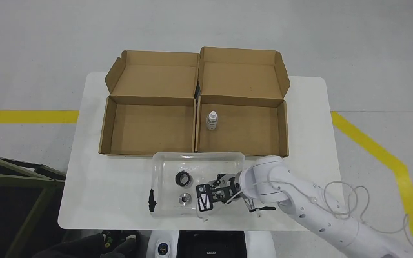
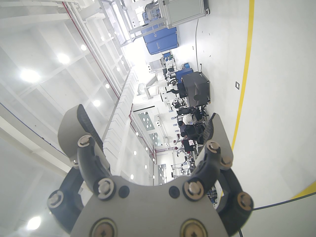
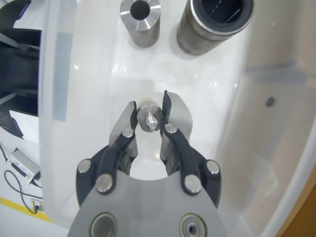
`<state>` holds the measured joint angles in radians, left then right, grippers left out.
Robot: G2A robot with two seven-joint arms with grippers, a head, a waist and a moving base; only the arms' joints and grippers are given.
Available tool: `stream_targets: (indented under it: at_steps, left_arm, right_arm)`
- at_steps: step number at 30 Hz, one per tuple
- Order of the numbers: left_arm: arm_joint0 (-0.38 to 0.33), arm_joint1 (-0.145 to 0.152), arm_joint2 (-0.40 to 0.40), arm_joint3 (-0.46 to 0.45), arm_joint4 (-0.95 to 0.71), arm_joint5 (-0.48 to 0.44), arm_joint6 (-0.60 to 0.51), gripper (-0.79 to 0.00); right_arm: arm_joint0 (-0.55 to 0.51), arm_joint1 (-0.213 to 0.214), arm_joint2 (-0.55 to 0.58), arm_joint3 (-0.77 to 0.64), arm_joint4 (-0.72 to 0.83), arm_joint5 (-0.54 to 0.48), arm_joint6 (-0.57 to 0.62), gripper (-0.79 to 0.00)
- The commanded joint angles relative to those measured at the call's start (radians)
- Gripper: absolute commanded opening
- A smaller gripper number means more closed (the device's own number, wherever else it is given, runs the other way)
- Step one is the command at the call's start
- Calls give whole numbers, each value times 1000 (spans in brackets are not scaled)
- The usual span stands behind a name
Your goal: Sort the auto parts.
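The small bright-metal cylinder (image 3: pixel 149 120) has a short stud on its upper face and a cream-coloured base under it. It is held above the floor of the clear plastic tray (image 3: pixel 56 75). The right end effector (image 3: pixel 149 101) clamps it between ribbed black pads, one on each side of its round wall.

The part looks solid, rigid and dense for its bulk, so it is probably heavy enough to slide out of a light pinch. Its polished, curved wall offers little friction. The hold is best kept across the widest part of the body, not on the thin stud. A drop would likely not harm it, though it could scuff the tray.

Beyond it and apart from it stand a machined steel sleeve with a dark bore (image 3: pixel 140 23) and a wider dull-grey bushing with a black inner lining (image 3: pixel 214 15). Both are upright and near each other without touching.

The tray sits on the white desk (image 1: pixel 84 193), in front of an open brown cardboard box (image 1: pixel 148 126) and a second cardboard box (image 1: pixel 251 132) beside it. A small white bottle (image 1: pixel 211 120) stands in the second box. The left end effector (image 2: pixel 147 114) is spread wide, holds nothing and points away into the room.
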<state>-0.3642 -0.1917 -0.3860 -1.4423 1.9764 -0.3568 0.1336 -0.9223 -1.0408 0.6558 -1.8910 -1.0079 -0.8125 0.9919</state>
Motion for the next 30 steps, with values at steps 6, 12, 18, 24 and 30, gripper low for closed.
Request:
stream_targets:
  at_steps: [6,12,18,24,30]
  left_arm:
    - [0,0,0,0,0,0,0,0]
    - [0,0,0,0,0,0,0,0]
    - [0,0,0,0,0,0,0,0]
    - [0,0,0,0,0,0,0,0]
    - [0,0,0,0,0,0,0,0]
  right_arm:
    - [7,7,39,-39,-2,-3,-53,-785]
    - [16,12,90,-91,-16,10,-133,-785]
    - [6,22,168,-132,-27,24,-233,-785]
    - [-22,35,241,-164,-47,20,-296,-785]
    - [-57,48,316,-198,-76,30,-352,-785]
